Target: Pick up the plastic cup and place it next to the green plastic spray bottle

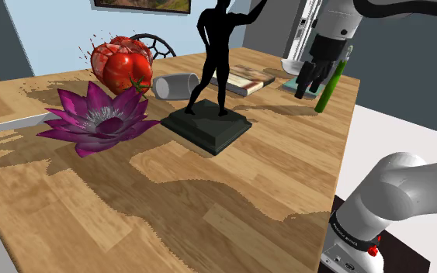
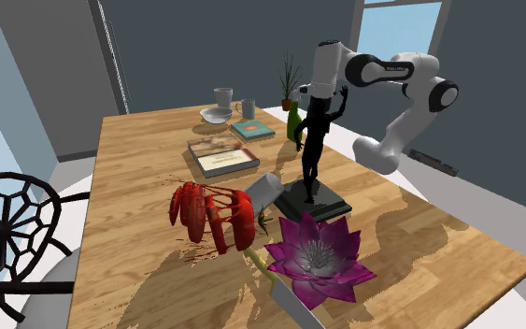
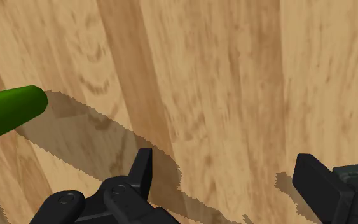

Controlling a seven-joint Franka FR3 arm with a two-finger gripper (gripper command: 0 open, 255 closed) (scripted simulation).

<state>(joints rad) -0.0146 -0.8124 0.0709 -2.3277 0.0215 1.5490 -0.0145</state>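
The cup [image 1: 174, 85] is pale grey and lies on its side on the wooden table [image 1: 232, 194], between a red tomato-like figure [image 1: 123, 66] and the statue's base; it is also in the second exterior view [image 2: 263, 190]. The green spray bottle [image 1: 331, 84] stands far off at the table's far corner [image 2: 294, 121]. My gripper [image 1: 312, 88] hangs just beside the bottle, a little above the table. In the wrist view the gripper [image 3: 223, 164] is open with only bare wood between the fingers, and the bottle [image 3: 9, 113] lies off to one side.
A black human statue [image 1: 216, 70] on a dark square base stands mid-table between cup and bottle. A purple lotus [image 1: 96, 116] sits nearer the front. Books [image 1: 244, 79], a bowl [image 2: 216, 115] and two mugs [image 2: 223, 97] crowd the far end. A wire chair [image 2: 18, 224] stands beside the table.
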